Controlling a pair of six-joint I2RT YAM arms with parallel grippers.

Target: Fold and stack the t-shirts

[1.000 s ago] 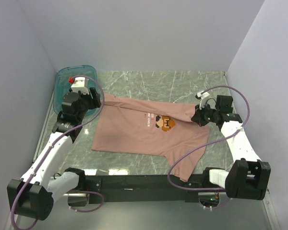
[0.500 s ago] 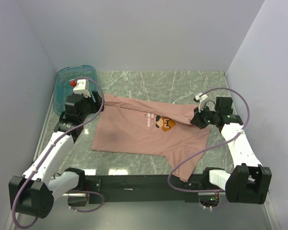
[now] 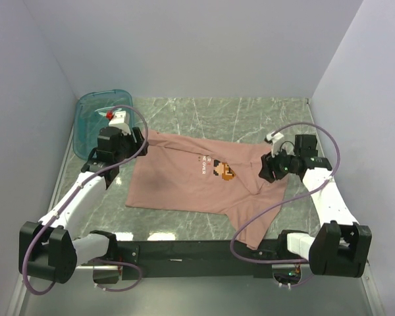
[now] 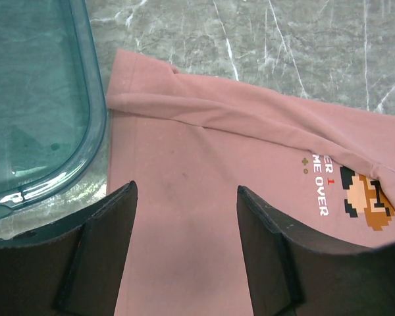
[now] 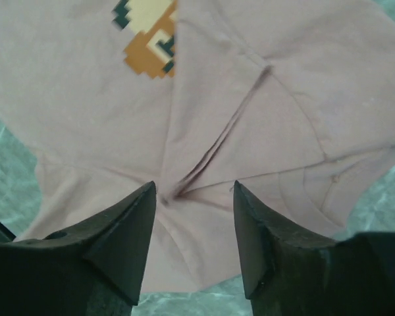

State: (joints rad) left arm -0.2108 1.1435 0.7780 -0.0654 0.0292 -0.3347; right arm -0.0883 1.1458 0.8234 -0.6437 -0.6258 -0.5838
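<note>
Risks: left gripper [image 4: 184, 191], jaws wide and empty above the shirt [image 3: 184, 184] beside the tub [image 4: 99, 125], may snag its rim. Right gripper [image 5: 193, 187], jaws apart and empty over a pucker, may bunch cloth. Shirt: dusty pink, print up, mid-table, far edge rolled over, near-right corner trailing off.

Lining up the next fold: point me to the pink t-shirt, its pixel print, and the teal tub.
t-shirt [image 3: 178, 184], top external view, plain cloth in the middle of the body.
pixel print [image 5: 148, 52], right wrist view, the orange part of the figure.
teal tub [image 4: 100, 99], left wrist view, its rim beside the shirt.
</note>
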